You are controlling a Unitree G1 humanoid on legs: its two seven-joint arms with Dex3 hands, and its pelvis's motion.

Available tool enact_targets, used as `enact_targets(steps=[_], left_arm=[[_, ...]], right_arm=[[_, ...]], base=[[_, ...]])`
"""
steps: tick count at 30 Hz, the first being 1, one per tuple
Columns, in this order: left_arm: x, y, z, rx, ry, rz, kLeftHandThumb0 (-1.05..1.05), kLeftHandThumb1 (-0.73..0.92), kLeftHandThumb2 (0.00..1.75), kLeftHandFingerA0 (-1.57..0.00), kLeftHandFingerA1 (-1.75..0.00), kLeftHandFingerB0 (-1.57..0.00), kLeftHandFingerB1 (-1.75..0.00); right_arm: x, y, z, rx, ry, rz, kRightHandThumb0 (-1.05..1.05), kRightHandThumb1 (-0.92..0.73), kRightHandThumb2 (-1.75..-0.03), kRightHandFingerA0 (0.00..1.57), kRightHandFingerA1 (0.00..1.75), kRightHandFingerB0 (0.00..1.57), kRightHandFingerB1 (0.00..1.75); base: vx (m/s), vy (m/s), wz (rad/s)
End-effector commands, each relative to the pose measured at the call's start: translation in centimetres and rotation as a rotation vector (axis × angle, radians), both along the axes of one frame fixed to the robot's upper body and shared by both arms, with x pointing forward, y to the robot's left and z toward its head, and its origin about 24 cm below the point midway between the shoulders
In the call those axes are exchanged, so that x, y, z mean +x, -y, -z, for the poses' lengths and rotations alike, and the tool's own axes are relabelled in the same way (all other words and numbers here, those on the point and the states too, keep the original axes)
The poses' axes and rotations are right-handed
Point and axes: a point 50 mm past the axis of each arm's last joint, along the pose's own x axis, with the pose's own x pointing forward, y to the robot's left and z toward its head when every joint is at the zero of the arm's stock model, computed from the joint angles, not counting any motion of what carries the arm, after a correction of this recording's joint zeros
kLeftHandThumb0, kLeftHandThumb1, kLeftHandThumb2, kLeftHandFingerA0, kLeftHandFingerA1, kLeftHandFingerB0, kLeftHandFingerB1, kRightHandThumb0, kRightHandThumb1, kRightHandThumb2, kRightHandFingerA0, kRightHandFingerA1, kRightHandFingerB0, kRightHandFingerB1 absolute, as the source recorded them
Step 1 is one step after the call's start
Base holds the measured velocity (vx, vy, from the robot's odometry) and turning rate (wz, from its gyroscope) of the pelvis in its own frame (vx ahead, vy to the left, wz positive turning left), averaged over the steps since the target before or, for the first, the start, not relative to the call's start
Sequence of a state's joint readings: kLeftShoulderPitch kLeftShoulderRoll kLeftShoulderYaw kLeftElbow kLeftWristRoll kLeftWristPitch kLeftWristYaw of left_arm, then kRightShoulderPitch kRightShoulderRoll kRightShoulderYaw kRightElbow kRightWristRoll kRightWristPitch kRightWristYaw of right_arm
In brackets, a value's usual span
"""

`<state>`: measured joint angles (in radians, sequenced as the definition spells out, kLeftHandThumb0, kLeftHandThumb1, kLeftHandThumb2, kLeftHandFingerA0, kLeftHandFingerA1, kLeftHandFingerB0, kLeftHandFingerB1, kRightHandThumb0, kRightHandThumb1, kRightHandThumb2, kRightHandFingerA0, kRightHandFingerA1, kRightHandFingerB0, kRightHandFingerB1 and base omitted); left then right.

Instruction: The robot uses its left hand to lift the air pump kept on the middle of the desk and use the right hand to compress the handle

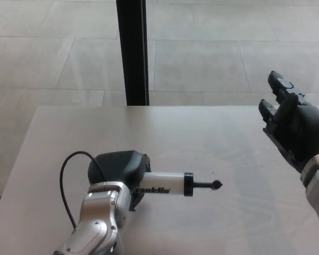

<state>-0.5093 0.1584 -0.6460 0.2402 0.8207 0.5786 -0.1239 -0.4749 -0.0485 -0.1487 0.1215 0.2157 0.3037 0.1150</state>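
While the left hand (119, 172) grips the pump (162, 184) barrel low over the bench (212, 143), its rod pointing right, the right hand (295, 125) stands open, well apart beyond the handle (216, 185); a misaligned push could twist the pump loose.

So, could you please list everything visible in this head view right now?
air pump: one, white barrel with black cap and thin black rod handle, held level near the desk's front left.
cable: one, black, looping left of the left hand.
desk: one, pale wood, filling the lower picture.
post: one, black, upright behind the desk.
floor: pale tiles, beyond the desk.
left hand: one, black, shut on the air pump's barrel end.
right hand: one, black, open, far right, apart from the pump.
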Motion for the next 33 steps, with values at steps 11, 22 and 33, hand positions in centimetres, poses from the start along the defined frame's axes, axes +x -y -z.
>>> enact_targets(steps=[11,22,33], left_arm=[[-2.0,1.0,3.0,0.110,-0.194,0.079,-0.43,0.62,0.67,-0.81,-1.46,-0.23,-0.49],[-1.2,0.6,1.2,0.011,-0.366,-0.010,-0.74,0.43,0.87,0.00,-0.45,-0.05,-0.34],[-0.7,-0.7,0.1,-0.093,-0.429,0.027,-0.94,0.52,0.98,0.00,-0.17,0.00,0.00]], right_arm=[[-0.1,0.8,0.6,0.005,-0.038,0.032,-1.00,-0.92,-1.33,0.00,0.08,0.01,0.05],[-0.1,0.4,0.5,0.003,-0.038,0.037,-0.98,-0.92,-1.31,0.00,0.09,0.08,0.11],[0.1,0.4,0.4,-0.004,-0.048,0.036,-0.98,-0.92,-1.31,0.00,0.11,0.05,0.09]], base=[[0.00,0.000,0.00],[0.00,0.000,0.00],[0.00,0.000,0.00]])
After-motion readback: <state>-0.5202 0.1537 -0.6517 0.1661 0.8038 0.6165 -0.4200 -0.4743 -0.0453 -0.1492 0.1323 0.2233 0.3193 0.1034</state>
